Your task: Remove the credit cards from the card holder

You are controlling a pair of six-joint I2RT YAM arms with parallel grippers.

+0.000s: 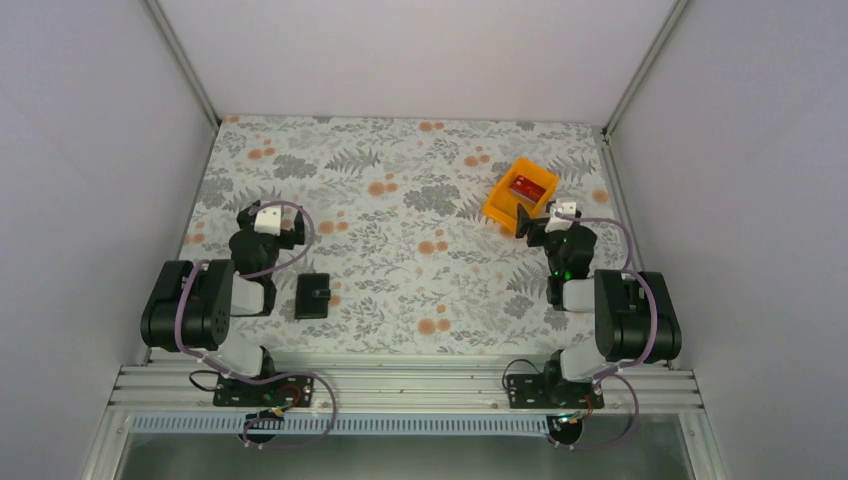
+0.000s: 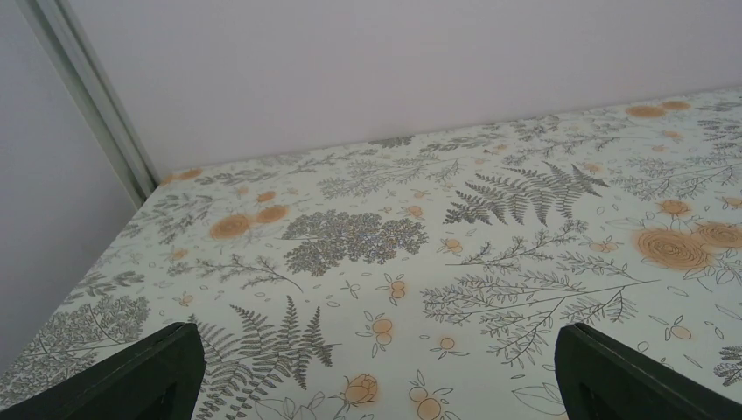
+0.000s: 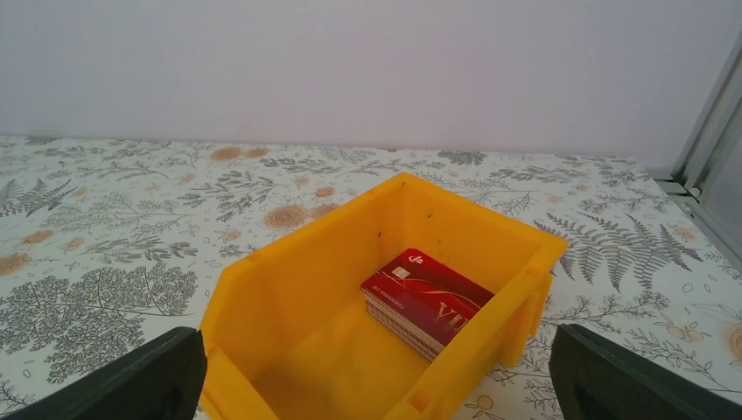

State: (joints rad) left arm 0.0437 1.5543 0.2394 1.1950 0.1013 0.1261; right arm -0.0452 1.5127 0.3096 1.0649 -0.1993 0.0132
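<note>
The card holder (image 1: 313, 296), a flat black wallet, lies folded shut on the floral tablecloth just right of my left arm. A stack of red credit cards (image 3: 427, 302) lies inside an orange bin (image 3: 289, 289), also seen from above as credit cards (image 1: 528, 188). My left gripper (image 2: 381, 376) is open over bare cloth, behind and left of the wallet, which its own view does not show. My right gripper (image 3: 378, 376) is open just in front of the bin's near wall, holding nothing. From above, the left gripper (image 1: 268, 214) and right gripper (image 1: 545, 213) stand far apart.
The orange bin (image 1: 522, 195) sits at the back right of the table (image 1: 400, 180). Pale walls enclose the table on three sides, with metal posts at the back corners. An aluminium rail (image 1: 400, 385) runs along the near edge under both arm bases.
</note>
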